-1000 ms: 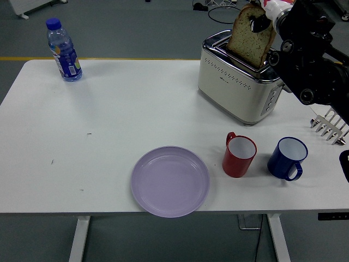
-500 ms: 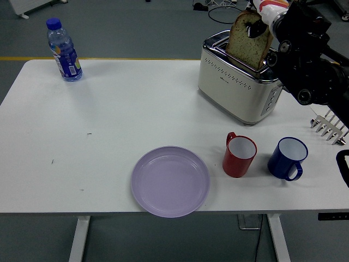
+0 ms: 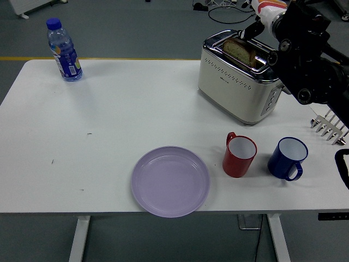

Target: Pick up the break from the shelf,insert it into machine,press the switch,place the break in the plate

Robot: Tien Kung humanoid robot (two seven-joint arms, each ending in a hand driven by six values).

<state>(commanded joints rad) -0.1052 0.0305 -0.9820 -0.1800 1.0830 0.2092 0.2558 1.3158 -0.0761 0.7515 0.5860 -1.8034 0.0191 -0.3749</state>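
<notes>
At two o'clock we see the bread slice (image 3: 240, 51), held above a moment ago, now dropped into the toaster (image 3: 238, 82) slot (insertion looks done), our right hand (image 3: 260, 24) just above with fingers loosened, holding nothing, so pressing the switch follows.

**Bread seated in toaster slot**

The bread (image 3: 240, 51) sits low in the toaster (image 3: 239, 82), with only its top edge above the slot. The right hand (image 3: 267, 19) is just above the toaster's far end; its fingers appear clear of the slice, though the view there is cramped. On the table (image 3: 109, 120): plate (image 3: 170, 181) at the near edge, red mug (image 3: 239, 155), blue mug (image 3: 288, 158), rack (image 3: 329, 126) at right, bottle (image 3: 64, 50) at far left.
</notes>
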